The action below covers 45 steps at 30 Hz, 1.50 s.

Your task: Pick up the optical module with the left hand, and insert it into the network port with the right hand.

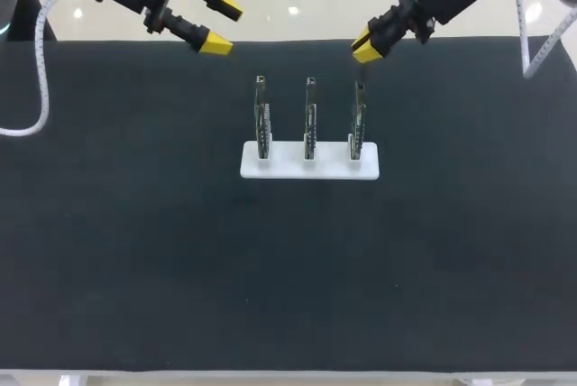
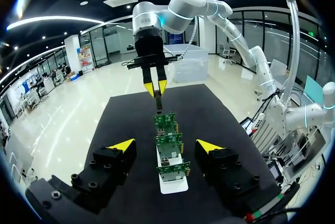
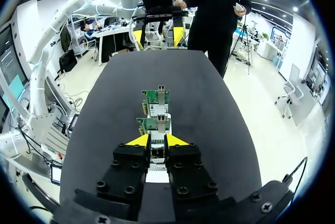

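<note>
Left gripper (image 1: 219,25) hangs wide open and empty by the tabletop's far left edge, so pickup looks done; over the white holder (image 1: 309,168) mid-tabletop, the right gripper (image 1: 367,46) is pinched on what looks like the optical module (image 2: 158,101) just above the right-hand board (image 1: 358,120), insertion not finished yet.

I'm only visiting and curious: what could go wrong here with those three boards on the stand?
The three boards stand upright and close together on a small white stand; if it is loose, a push might tip or slide it. The right gripper hovers near the end board; slightly off line, it could knock that board or its neighbour.
</note>
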Motion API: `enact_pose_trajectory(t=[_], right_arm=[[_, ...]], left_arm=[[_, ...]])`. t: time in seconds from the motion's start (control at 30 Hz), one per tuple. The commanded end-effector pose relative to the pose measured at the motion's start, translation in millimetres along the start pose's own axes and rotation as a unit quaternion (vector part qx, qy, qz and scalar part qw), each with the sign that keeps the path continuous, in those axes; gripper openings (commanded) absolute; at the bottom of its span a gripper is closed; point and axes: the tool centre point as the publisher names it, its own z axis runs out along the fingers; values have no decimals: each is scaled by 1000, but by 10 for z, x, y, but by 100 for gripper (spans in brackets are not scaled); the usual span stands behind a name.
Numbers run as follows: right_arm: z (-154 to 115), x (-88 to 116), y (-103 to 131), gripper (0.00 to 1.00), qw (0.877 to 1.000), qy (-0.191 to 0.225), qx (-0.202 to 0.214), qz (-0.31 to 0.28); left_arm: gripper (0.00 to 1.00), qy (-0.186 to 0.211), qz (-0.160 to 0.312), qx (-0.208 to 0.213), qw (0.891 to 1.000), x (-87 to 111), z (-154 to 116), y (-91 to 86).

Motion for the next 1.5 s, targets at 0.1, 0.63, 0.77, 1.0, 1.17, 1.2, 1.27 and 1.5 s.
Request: enact_pose_trajectory(t=[0.1, 0.63, 0.77, 1.0, 1.17, 1.2, 1.27, 1.5], right_arm=[[-11, 15, -3, 0, 1000, -4, -2, -2], [42, 23, -29, 0, 1000, -10, 5, 4], [47, 21, -29, 0, 1000, -11, 6, 6], [52, 21, -31, 0, 1000, -11, 8, 9], [60, 35, -38, 0, 1000, -11, 12, 12], [61, 35, -38, 0, 1000, -11, 12, 12], [65, 38, -36, 0, 1000, -11, 13, 13], [91, 41, -19, 0, 1000, -12, 15, 17]], left_arm=[[100, 2, 0, 1, 1000, -4, 0, 5], [100, 2, 0, 1, 1000, -4, 0, 5], [100, 2, 0, 1, 1000, -4, 0, 5], [100, 2, 0, 1, 1000, -4, 0, 5], [100, 2, 0, 1, 1000, -4, 0, 5], [100, 2, 0, 1, 1000, -4, 0, 5], [100, 2, 0, 1, 1000, -4, 0, 5], [100, 2, 0, 1, 1000, -4, 0, 5]])
